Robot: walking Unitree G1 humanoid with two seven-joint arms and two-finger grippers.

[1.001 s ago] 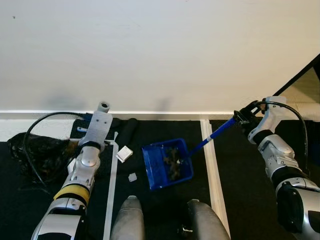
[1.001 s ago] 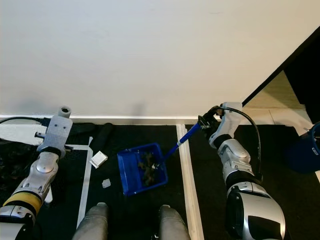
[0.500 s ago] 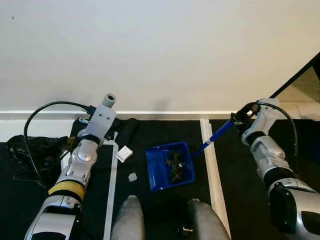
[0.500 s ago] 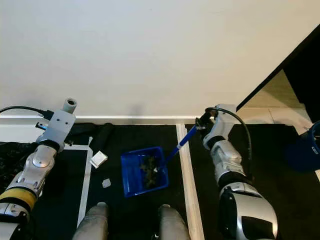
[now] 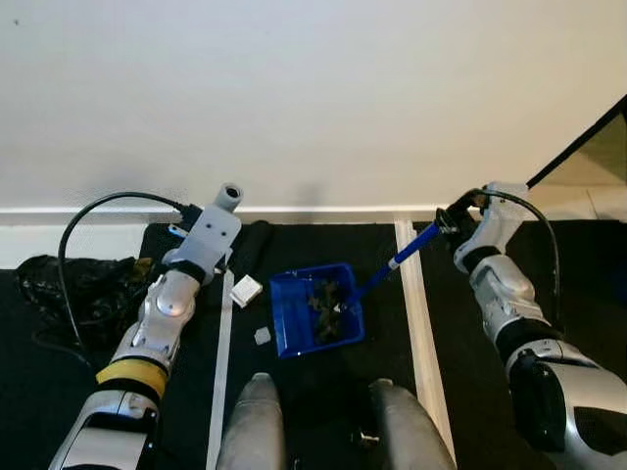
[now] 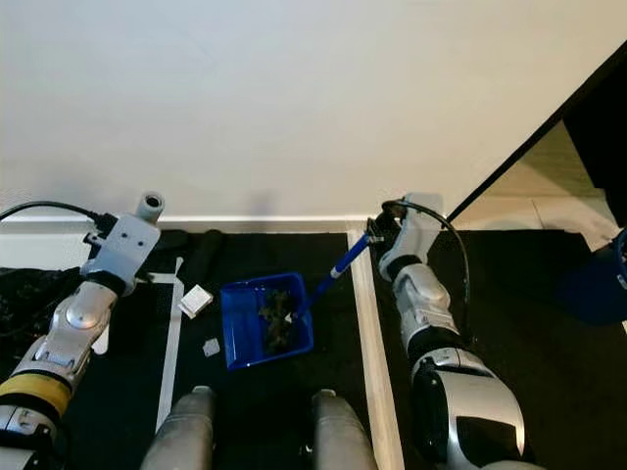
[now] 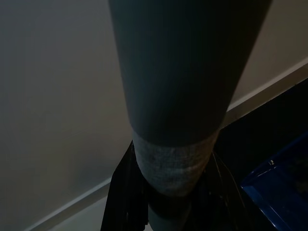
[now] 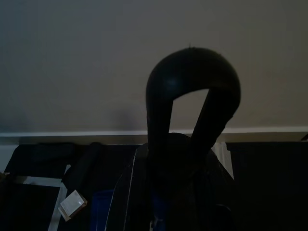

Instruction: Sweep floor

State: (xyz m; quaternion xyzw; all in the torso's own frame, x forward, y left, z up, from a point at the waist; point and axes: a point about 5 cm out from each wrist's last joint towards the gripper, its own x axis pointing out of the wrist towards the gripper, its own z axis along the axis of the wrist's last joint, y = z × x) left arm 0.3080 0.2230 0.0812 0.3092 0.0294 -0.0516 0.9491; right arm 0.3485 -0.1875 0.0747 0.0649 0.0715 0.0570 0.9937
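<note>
A blue dustpan (image 5: 315, 313), already carrying dark debris, rests on the black floor (image 5: 323, 401) with its handle clamped in the right end effector (image 5: 449, 221), while white scraps (image 5: 246, 290) beside it remain unswept.

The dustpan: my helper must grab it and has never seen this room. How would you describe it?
On the black floor by the white wall, just ahead of the robot's feet, lies the dustpan. It is the bright blue tray holding dark debris, its blue handle rising to the right gripper; the scraps beside it are white.
</note>
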